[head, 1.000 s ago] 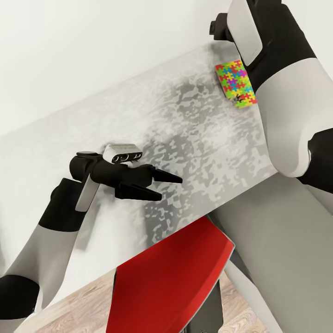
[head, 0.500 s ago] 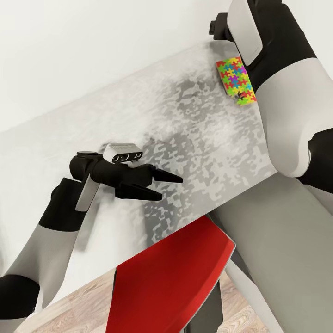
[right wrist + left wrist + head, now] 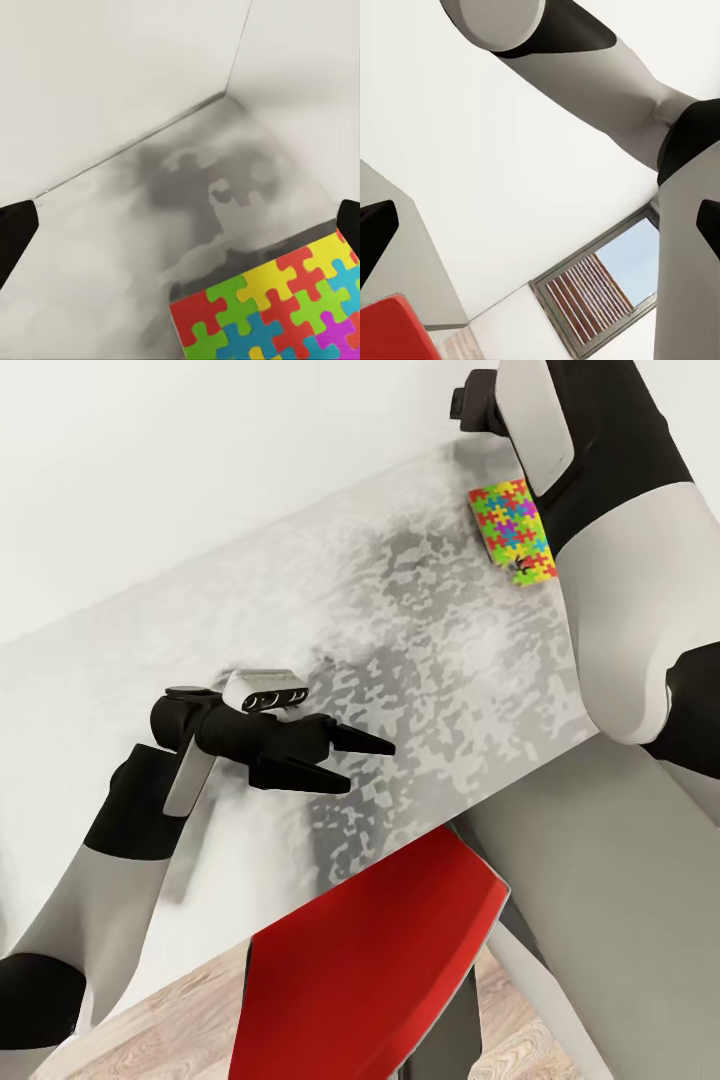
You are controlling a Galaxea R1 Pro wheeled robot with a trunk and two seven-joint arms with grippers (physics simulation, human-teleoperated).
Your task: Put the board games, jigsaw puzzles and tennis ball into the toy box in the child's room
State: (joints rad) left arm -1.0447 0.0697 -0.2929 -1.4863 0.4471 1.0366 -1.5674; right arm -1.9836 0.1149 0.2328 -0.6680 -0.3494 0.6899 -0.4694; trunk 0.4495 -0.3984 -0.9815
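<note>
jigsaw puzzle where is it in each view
Head view: puzzle upper right, on the table, beside the right arm.
Left wrist view: no puzzle to point at.
Right wrist view: puzzle at the lower right corner.
Shared landmark: mottled grey table top.

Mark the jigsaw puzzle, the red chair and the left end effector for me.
jigsaw puzzle [image 3: 512, 532], head view, middle of its patterned face
red chair [image 3: 370, 960], head view, red seat surface
left end effector [image 3: 368, 762], head view, between its fingertips
</note>
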